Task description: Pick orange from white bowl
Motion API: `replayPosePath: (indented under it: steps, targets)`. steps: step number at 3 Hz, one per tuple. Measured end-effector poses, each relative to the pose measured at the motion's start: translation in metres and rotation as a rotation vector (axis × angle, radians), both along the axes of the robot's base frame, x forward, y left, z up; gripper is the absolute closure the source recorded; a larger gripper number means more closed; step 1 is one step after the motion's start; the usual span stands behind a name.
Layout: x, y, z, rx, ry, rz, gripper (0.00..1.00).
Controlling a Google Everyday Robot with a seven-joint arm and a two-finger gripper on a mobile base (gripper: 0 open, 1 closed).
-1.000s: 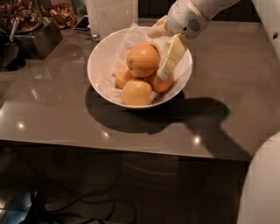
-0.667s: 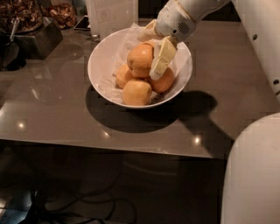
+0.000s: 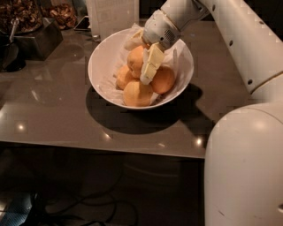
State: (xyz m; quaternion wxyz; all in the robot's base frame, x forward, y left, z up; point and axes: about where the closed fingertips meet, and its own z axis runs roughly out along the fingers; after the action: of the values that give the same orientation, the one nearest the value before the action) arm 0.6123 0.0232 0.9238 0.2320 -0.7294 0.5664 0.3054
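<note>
The white bowl (image 3: 95,66), lined with crumpled white paper (image 3: 173,52), stands on the grey table. It holds several fruits. The orange (image 3: 134,57), pale yellow-orange, lies on top of the pile. A smaller, deeper-orange fruit (image 3: 162,79) lies to its right and others lie below (image 3: 137,93). My gripper (image 3: 138,62) reaches down into the bowl from the upper right. Its fingers are spread on either side of the top orange: the near finger (image 3: 150,66) crosses its right front, the far finger (image 3: 132,43) sits behind it. The jaws look open around it.
A dark box (image 3: 37,39) and a black item (image 3: 9,55) stand at the back left, with a dish of dried brown bits (image 3: 20,11) behind. A white upright card (image 3: 112,15) stands just behind the bowl. My own body (image 3: 243,167) fills the right foreground.
My gripper has moved left and a little further over the pile, from the bowl's right side to straddling the top orange. The fruits have not moved.
</note>
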Motion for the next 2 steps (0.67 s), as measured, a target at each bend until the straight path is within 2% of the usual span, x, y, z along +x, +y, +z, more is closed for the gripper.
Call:
replayPosePath:
  steps: [1, 2]
  targets:
    - [0.0046, 0.0040, 0.0004, 0.010, -0.011, -0.013, 0.19]
    - [0.0046, 0.0041, 0.0004, 0.010, -0.011, -0.013, 0.42]
